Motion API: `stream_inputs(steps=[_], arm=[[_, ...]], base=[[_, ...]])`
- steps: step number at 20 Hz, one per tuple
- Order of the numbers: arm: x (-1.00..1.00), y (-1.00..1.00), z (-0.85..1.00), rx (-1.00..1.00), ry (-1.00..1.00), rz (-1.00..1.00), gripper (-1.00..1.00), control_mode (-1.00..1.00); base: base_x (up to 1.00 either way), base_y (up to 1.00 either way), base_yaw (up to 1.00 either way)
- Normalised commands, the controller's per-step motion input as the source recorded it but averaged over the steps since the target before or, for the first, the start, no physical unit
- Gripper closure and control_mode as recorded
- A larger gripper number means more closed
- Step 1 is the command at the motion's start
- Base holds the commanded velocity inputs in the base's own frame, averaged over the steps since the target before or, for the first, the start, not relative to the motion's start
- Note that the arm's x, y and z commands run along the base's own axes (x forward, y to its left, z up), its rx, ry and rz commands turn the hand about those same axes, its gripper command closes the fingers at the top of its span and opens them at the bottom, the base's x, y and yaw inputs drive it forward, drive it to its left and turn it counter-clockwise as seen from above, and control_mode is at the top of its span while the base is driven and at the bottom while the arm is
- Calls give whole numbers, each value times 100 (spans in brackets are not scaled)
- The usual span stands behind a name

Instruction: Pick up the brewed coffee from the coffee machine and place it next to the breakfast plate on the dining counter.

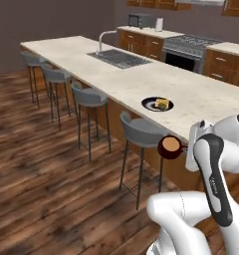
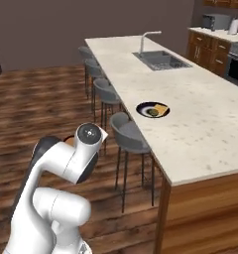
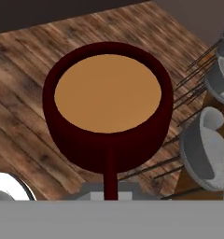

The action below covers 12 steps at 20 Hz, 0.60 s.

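Writing cannot be read anywhere in the three views. Mug [image 3: 108,105] sits at the centre of the hand view, full of light brown coffee, its handle running down to the bottom edge, where the claw's fingertips are hidden; whether they are clamped on the handle cannot be told. In the left base view the mug [image 1: 170,147] hangs at centre right, in the air beside the worktop [image 1: 141,74] edge and above a stool [image 1: 140,130], touching the white arm's hand, which covers the claw. The plate [image 1: 157,104] with its waffle lies on the worktop above and left of the mug. In the right base view the arm hides the mug; the plate [image 2: 152,109] lies at centre.
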Motion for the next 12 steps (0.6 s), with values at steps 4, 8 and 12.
stream_inputs(steps=[4,8,12], arm=[[0,0,0,0,0,0,100,100],[0,0,0,0,0,0,100,100],[0,0,0,0,0,0,100,100]], base=[[65,82,-72],[69,84,-70],[77,73,-67]])
